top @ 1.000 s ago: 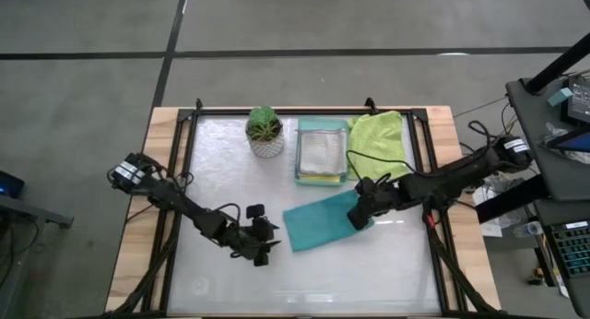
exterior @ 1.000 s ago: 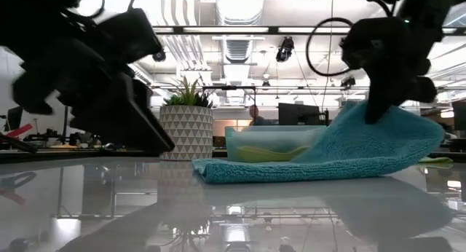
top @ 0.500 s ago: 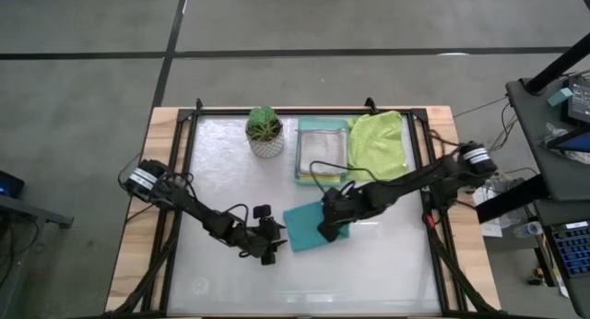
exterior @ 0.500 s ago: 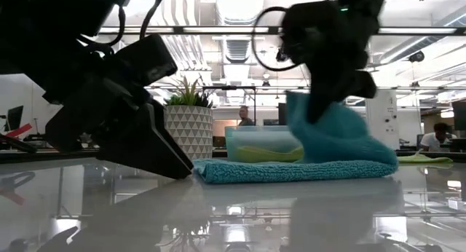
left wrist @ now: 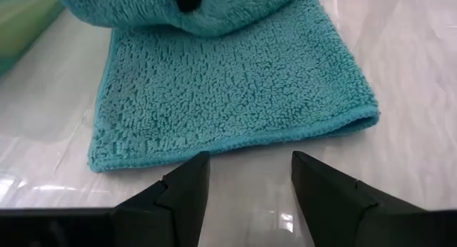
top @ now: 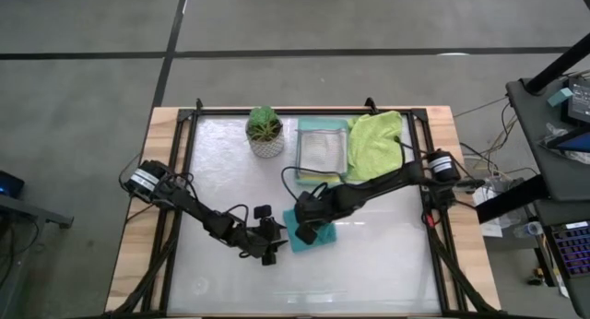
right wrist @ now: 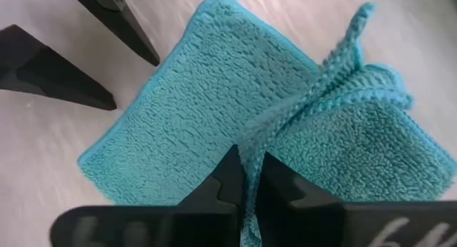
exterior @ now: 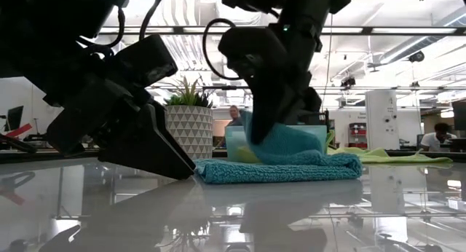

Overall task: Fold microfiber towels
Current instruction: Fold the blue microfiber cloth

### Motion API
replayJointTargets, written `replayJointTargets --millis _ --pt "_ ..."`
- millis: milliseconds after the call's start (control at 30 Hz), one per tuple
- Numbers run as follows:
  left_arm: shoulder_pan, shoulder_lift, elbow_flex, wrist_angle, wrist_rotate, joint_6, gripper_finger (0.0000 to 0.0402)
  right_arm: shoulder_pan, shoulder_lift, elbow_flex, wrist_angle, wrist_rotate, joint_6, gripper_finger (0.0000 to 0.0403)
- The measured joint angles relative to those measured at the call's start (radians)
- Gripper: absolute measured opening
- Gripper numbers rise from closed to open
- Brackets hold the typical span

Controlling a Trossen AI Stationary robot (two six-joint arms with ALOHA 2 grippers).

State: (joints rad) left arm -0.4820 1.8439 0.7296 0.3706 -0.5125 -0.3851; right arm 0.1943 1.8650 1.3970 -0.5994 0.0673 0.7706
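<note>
Right gripper (top: 304, 229) is pinched tight on an edge of the teal towel (top: 312, 234), a fold of cloth squeezed between its fingers (right wrist: 230, 177) and lifted over the flat layer beneath; the towel lies doubled near the middle of the table, its lower half spread on the surface, its upper half bunched under the gripper; left gripper (top: 268, 240) sits just beside the towel's near edge, fingers (left wrist: 187, 183) spread apart and empty, tips low over the glossy tabletop (top: 369, 273) and pointing at the cloth; now outward, the surface is a pale, shiny sheet inside a dark frame on a wooden table (top: 159, 135), bright enough in the low view to mirror the arms and the ceiling lights; toward the far edge stands a small potted plant (top: 265, 131) in a patterned white pot; beside it the mint-green tray (top: 323, 151) holds a pale grey towel (top: 323, 149) on top, with a strip of yellow showing at its near end; the lime green towel (top: 378, 144) lies loosely spread just beside the tray; around the table, grey concrete floor (top: 92, 61) with dark seams, and a dark equipment stand (top: 558, 125) with cables on the right; in the low view the room behind is an open workspace with ceiling ducts and strip lights, and a person (exterior: 234, 116) far off beyond the plant.
</note>
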Motion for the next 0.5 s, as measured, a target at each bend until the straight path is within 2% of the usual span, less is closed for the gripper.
replayJointTargets --millis 167,400,500 --pt "0.0 0.0 -0.001 0.003 -0.001 0.003 0.0185 -0.001 0.002 0.003 0.006 0.0 -0.005 0.0042" --pt "0.0 0.001 -0.004 0.014 -0.007 0.01 0.0185 0.0 0.002 0.002 0.082 0.0 -0.03 0.0124" --pt "0.0 0.001 -0.005 0.014 -0.008 0.01 0.0185 0.005 0.002 0.002 0.135 -0.038 -0.072 0.0153"
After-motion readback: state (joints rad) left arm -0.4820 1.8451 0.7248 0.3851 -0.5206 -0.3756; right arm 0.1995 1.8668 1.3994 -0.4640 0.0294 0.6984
